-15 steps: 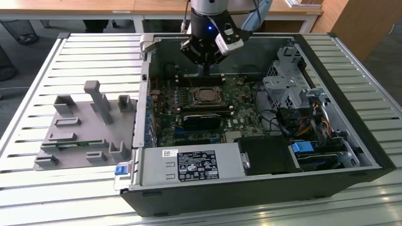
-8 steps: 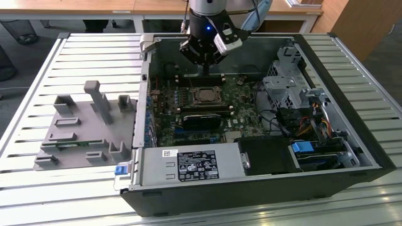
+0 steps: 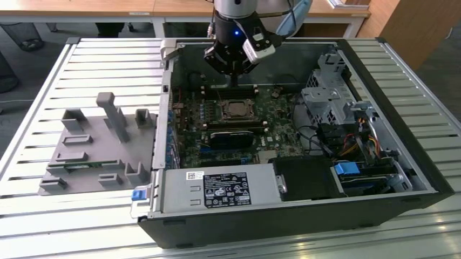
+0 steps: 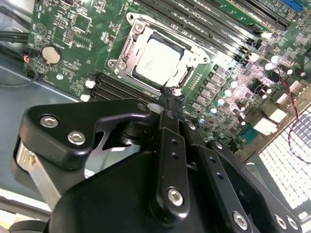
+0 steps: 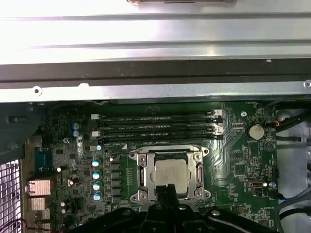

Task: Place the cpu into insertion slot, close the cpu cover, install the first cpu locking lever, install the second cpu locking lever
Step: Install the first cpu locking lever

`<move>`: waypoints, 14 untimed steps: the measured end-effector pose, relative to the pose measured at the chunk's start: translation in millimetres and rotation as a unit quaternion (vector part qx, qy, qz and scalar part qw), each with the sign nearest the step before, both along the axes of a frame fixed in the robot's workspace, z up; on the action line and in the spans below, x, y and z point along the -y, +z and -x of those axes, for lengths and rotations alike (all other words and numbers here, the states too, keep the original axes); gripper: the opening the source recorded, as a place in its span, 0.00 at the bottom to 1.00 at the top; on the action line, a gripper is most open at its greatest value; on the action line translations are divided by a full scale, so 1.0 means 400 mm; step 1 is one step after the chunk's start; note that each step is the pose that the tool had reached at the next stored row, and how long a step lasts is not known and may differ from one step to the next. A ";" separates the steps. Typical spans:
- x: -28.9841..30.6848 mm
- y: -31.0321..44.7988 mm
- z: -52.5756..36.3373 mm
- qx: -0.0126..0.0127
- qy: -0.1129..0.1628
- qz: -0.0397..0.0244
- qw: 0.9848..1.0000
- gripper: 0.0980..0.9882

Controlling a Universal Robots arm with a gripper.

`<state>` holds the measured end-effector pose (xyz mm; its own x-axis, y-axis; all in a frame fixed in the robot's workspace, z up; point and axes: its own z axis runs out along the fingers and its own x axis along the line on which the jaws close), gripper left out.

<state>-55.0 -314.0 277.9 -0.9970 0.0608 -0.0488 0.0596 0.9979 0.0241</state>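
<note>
In slot (image 4: 171,42), one cpu (image 4: 156,59) (seemingly covered)

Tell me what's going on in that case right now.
The arm's pincer, shut and empty, hangs over the motherboard inside the open computer case, its tip close to the cpu cover. The cpu sits in the insertion slot, with that cover lying flat around it. Whether it is locked down I cannot tell.

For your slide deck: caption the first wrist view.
Silver-grey square cpu inside the silvery metal cpu cover; shut black tool near its edge.
</note>
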 end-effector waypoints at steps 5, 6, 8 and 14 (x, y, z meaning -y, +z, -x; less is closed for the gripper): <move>-0.001 -0.004 0.018 0.000 0.000 0.000 1.000 0.01; -0.001 -0.006 0.020 0.000 0.000 0.000 1.000 0.01; -0.001 -0.007 0.032 0.000 0.000 0.000 1.000 0.01; -0.002 -0.016 0.073 0.000 -0.004 0.000 1.000 0.01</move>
